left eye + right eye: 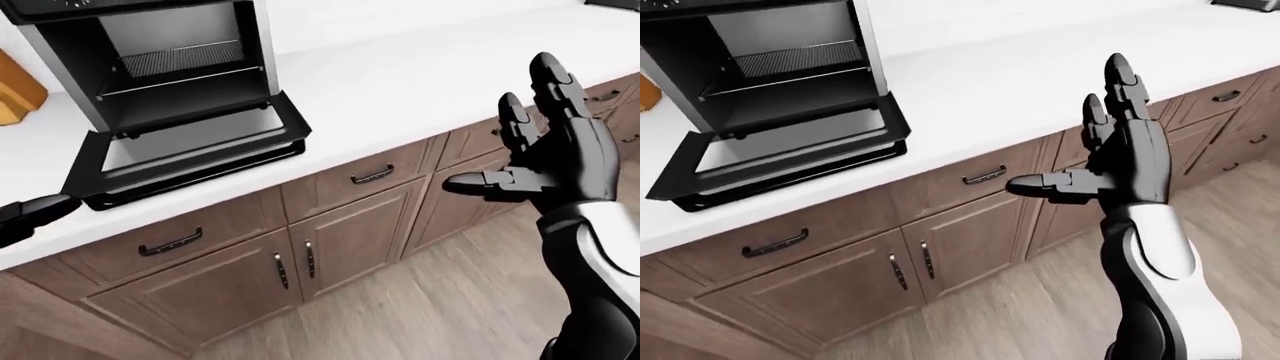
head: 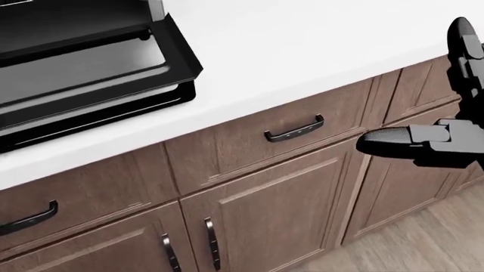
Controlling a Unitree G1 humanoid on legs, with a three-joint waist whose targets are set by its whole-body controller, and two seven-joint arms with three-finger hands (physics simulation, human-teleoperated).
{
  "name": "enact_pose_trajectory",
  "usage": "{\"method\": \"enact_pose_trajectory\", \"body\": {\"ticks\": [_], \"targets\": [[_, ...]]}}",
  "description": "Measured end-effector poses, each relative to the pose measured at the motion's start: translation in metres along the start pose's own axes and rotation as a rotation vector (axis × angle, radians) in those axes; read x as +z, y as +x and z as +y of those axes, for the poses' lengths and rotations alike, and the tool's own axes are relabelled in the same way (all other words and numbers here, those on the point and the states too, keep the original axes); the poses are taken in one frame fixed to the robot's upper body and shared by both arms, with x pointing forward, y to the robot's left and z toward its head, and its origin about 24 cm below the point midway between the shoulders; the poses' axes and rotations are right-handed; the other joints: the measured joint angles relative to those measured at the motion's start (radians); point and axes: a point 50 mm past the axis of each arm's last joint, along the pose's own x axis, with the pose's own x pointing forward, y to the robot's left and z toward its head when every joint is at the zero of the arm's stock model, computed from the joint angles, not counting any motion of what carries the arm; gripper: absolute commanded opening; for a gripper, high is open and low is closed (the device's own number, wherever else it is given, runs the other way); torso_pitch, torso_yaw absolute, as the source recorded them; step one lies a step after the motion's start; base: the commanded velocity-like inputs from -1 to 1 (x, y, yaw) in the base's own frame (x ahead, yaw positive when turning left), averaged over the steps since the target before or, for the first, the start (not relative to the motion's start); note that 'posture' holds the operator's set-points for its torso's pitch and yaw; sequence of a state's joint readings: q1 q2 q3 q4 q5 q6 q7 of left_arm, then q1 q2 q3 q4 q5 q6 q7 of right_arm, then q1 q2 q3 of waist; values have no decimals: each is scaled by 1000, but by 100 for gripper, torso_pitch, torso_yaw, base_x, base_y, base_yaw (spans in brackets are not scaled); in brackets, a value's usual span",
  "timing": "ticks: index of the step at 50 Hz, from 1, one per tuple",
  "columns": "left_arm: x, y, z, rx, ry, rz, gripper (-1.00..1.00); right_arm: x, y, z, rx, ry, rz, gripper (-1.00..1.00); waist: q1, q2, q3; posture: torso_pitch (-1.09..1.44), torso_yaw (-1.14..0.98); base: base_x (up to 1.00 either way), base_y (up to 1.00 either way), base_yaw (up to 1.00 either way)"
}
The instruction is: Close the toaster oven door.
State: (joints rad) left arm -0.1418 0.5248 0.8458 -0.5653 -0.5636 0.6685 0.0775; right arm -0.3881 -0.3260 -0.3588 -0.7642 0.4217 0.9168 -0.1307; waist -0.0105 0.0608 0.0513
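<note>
- We find the toaster oven [image 1: 165,67] at the upper left of the left-eye view, standing on the white counter [image 1: 420,82], its open mouth facing the bottom of the frame.
- Its door [image 1: 190,161] hangs fully open, lying nearly flat on the counter and reaching toward the counter's near edge; the door's long axis runs left to right, tilted slightly up toward the right.
- Inside the cavity we see a wire rack [image 1: 180,58] lying level.
- Our right hand [image 1: 1120,161] is raised at the right of the right-eye view, fingers spread and upright, thumb pointing left, holding nothing, well apart from the door.
- Our left hand [image 1: 30,217] shows only as a dark tip at the left edge, just beside the door's left corner; we cannot tell its pose.
- Below the counter run brown cabinets [image 1: 330,247] with dark handles.
</note>
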Motion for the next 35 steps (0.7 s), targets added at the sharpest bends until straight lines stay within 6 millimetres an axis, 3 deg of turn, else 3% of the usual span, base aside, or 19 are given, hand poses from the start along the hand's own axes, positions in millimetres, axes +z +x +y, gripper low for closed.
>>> {"method": "enact_pose_trajectory", "body": {"ticks": [1,6,10,13,14,15,20,24,26,31,35], "targets": [[1,0,0,0,2,-4,100,1,0,0,2,0,-3,100,0,24,-6,0,0,9,3,0],[-6,0,6,31,1,33,100,-6,0,5,33,13,36,100,17,8,-6,0,0,9,4,0],[-3,0,3,20,4,15,100,-1,0,4,21,8,9,100,16,-44,-3,0,0,10,5,0],[-1,0,4,21,4,11,100,2,-1,4,24,7,-10,100,20,-96,-5,0,0,10,7,0],[-1,0,4,20,1,8,100,2,-1,3,21,4,-14,100,16,-102,-9,0,0,9,7,0],[-3,0,2,14,-5,15,100,2,-1,2,12,3,-9,100,8,-88,-4,0,0,10,7,0],[-6,1,1,-2,-7,36,100,-4,0,-2,-16,0,29,100,2,-76,-8,0,0,10,8,0],[2,1,3,10,0,-1,100,2,-1,0,-4,-1,-6,100,0,-25,1,0,0,10,8,0],[4,1,3,10,2,-11,100,3,0,0,0,-1,-12,100,-2,18,-5,0,0,10,7,0],[-2,1,9,41,0,25,100,-5,0,6,37,13,36,100,17,2,-3,0,0,10,7,0],[1,1,8,35,4,9,100,0,0,4,22,8,11,100,15,-42,-4,0,0,10,7,0]]}}
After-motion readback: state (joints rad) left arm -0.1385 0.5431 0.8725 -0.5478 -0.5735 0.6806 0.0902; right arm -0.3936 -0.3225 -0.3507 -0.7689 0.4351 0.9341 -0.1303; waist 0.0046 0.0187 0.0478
